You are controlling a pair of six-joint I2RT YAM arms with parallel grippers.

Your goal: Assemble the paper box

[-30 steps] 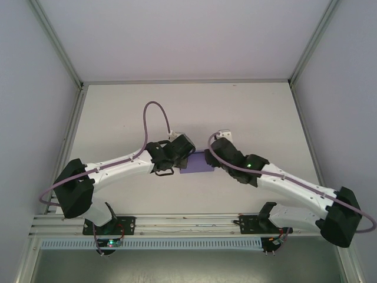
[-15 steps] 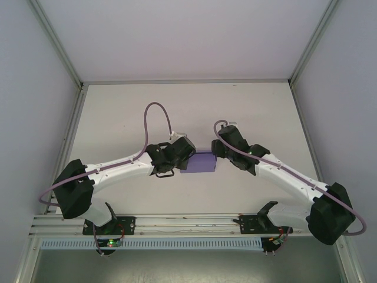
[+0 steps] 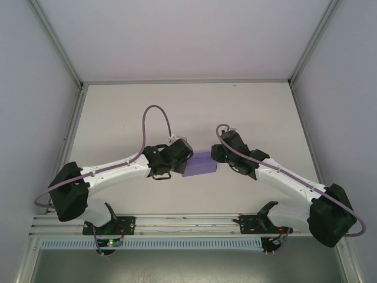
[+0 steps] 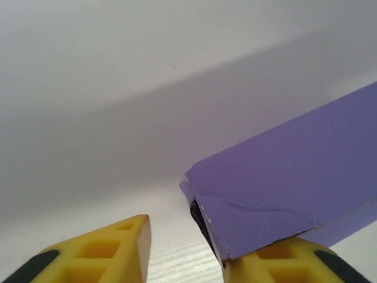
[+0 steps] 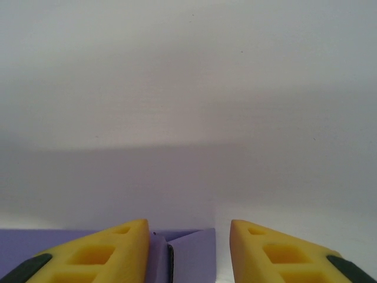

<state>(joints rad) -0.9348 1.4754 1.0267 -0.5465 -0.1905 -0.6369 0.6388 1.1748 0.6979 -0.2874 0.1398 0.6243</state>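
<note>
Centrally on bench (image 3: 247,112): paper box (image 3: 199,165), folded, lavender, long axis roughly left-right, one end toward each arm. Left tool (image 4: 188,250) spread, box corner overlapping one finger (image 4: 294,262), other finger clear. Right tool (image 5: 188,250) spread, astride opposite box end, not pinching; gap visible beside one finger (image 5: 283,250).

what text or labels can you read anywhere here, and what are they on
None: no word, number, brand or sign can be read in any view.
The box is plain purple card with no print on the faces that show.
The table carries no label or marking.
</note>
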